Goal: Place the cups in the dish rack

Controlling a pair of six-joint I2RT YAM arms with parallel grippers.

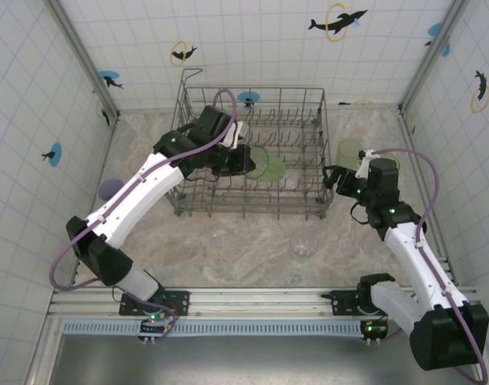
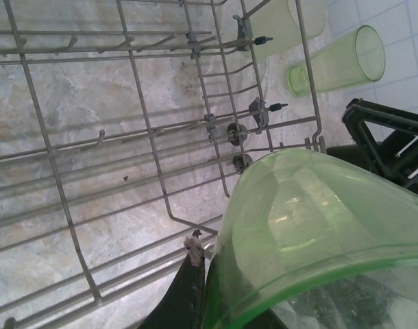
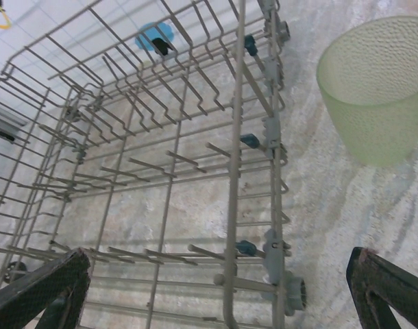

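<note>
Lowering the green cup [image 1: 268,166] cleanly is the step in hand, as I judge it. The left pincer [image 1: 248,163] is clamped on that cup and holds it over the middle of the dish rack [image 1: 198,200], near the rack's 6 o'clock wall. To do it well, tip the cup so its mouth faces down, line it up with a gap between two rows of tines [image 3: 185,161], and let go only once the wires carry it. I cannot tell from here which end of the cup is up.

The right pincer [image 1: 331,179] is spread wide and empty, just outside the rack's 3 o'clock wall. A frosted cup [image 3: 377,89] stands upright on the counter [image 1: 244,241] beyond it. A clear glass [image 1: 303,243] sits at the rack's 5 o'clock, and a lavender cup [image 1: 110,190] stands well apart at 9 o'clock.

The held cup is smooth, see-through green plastic with a rounded wall, likely slippery. The frosted one is pale, dimpled and slightly tapered. The rack is thin grey wire, open-meshed, with short slanted prongs that could snag a rim. The counter is mottled like marble.
</note>
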